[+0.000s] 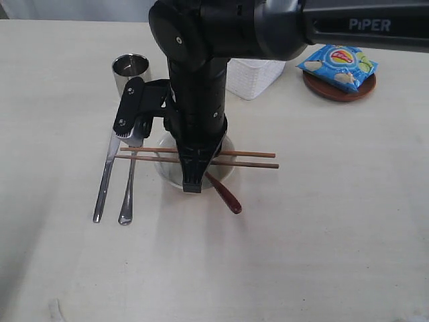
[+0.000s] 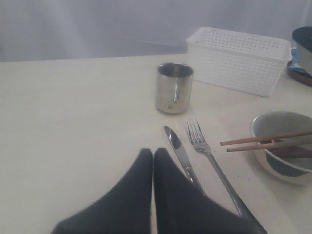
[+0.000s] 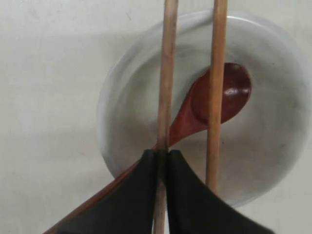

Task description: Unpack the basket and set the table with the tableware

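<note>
Late step, by the look of it: laying chopsticks across the bowl (image 3: 273, 165). Right gripper (image 3: 162, 155) pinched together on one chopstick (image 3: 168, 73), resting on the rim beside the second chopstick (image 3: 217, 73). Spoon (image 3: 222, 92) under both, head in the bowl. Left gripper (image 2: 152, 153) closed on nothing, well above the table (image 2: 73, 122), just beside knife (image 2: 179, 153) and fork (image 2: 204, 146). Cup (image 2: 174, 87) beyond them, basket (image 2: 239, 58) farther back. Plate (image 1: 322, 90) well apart, carrying the chips bag (image 1: 338, 66). Next, probably: parting the fingers and lifting straight up, without rolling the chopstick off the rim. Readable: "PiPER" on the arm (image 1: 369, 25). Bag logo too small to read.
</note>
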Available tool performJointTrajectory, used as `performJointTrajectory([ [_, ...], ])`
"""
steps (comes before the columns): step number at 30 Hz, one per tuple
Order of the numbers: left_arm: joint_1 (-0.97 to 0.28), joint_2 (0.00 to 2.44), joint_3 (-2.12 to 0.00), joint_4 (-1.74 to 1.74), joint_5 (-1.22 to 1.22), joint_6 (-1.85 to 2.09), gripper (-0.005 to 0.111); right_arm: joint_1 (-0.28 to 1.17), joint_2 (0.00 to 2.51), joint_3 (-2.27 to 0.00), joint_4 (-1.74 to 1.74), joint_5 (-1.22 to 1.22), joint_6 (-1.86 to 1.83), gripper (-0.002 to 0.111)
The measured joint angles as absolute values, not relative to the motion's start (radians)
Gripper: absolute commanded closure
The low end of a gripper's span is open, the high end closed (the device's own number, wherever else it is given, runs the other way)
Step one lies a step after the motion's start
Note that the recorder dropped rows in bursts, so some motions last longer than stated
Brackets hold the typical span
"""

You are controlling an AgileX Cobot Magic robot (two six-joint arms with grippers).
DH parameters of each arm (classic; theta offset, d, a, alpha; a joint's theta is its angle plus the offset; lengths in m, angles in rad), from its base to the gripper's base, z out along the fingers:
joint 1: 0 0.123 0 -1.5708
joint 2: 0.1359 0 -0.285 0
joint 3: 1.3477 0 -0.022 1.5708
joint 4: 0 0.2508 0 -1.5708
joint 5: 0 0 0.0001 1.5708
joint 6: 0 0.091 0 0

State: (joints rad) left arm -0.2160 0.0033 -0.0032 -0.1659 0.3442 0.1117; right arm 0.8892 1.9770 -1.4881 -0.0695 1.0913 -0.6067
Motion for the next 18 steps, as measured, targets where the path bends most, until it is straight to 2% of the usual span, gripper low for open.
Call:
performJointTrajectory([
  [18, -0.216, 0.003, -0.003, -0.166, 0.344, 0.112, 0.107, 0.889, 1.977, -1.488, -0.085, 1.102, -0.599, 0.108],
])
